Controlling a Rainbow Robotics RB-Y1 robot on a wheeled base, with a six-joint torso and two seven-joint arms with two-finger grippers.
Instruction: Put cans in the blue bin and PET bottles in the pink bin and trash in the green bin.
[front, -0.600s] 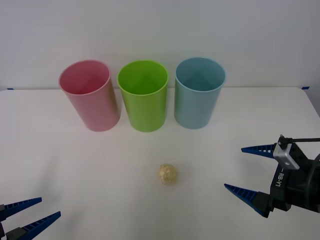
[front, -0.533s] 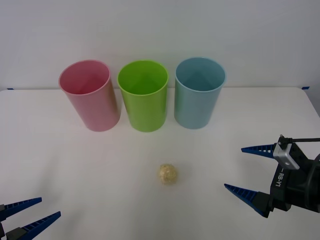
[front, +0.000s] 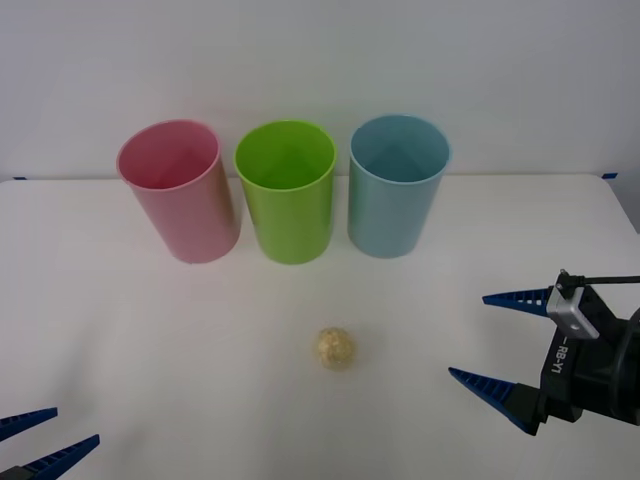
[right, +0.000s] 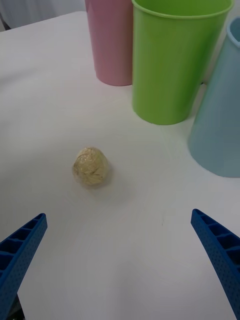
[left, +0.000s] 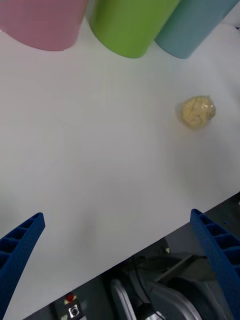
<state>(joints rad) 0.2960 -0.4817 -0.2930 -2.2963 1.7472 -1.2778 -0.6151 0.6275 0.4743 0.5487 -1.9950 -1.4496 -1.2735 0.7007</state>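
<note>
One piece of trash (front: 336, 348) on the tabletop (front: 150, 320), ahead of the right tool (front: 500, 343) | right tool spread wide, empty | left tool (front: 40, 440) apart, moving | step: approach | next: reach, clamp, carry to green bin (front: 288, 190)

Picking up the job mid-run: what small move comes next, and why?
Probably ease the left gripper toward the trash. Its fingers are open and empty, the ball lies loose on the table in front of the green bin, and the right gripper is holding still.
</note>
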